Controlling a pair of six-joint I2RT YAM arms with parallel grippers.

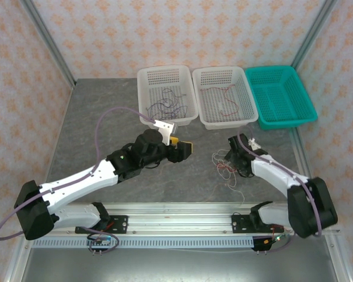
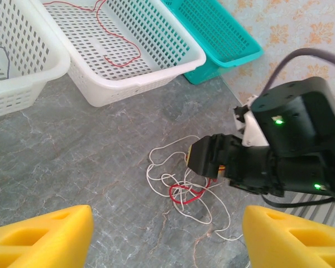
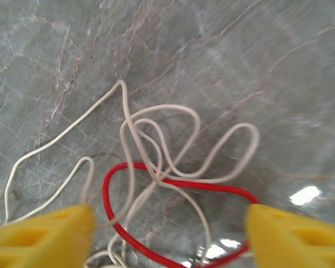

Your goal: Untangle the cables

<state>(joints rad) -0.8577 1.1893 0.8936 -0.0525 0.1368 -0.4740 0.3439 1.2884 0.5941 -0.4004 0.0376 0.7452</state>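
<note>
table (image 1: 106, 117): grey and marbled; we see three baskets in a row along its far edge and both arms reaching in from the near edge
left gripper (image 1: 182, 148): it hangs over the middle of the table, just in front of the left white basket; in the left wrist view its yellow fingers (image 2: 44, 240) stand wide apart with nothing between them
left white basket (image 1: 163, 70): leftmost of the row; a dark cable (image 1: 165, 107) lies curled on its floor
middle white basket (image 1: 219, 70): touching the left one side by side; we find a thin red cable (image 2: 120, 50) looping across its floor
tangle of cables (image 2: 184, 190): on the bare table, right of centre and in front of the middle basket; a white cable (image 3: 128, 128) winds in several loose loops, and a red loop (image 3: 178, 183) threads through its lower part
right gripper (image 1: 232, 158): low over the tangle, its tip at the tangle's right edge; in the right wrist view we see its yellow fingers (image 3: 42, 237) spread apart, the red and white loops lying between them; whether the fingers touch the wires we cannot tell
teal basket (image 1: 270, 69): rightmost of the row, just beside the middle basket
</note>
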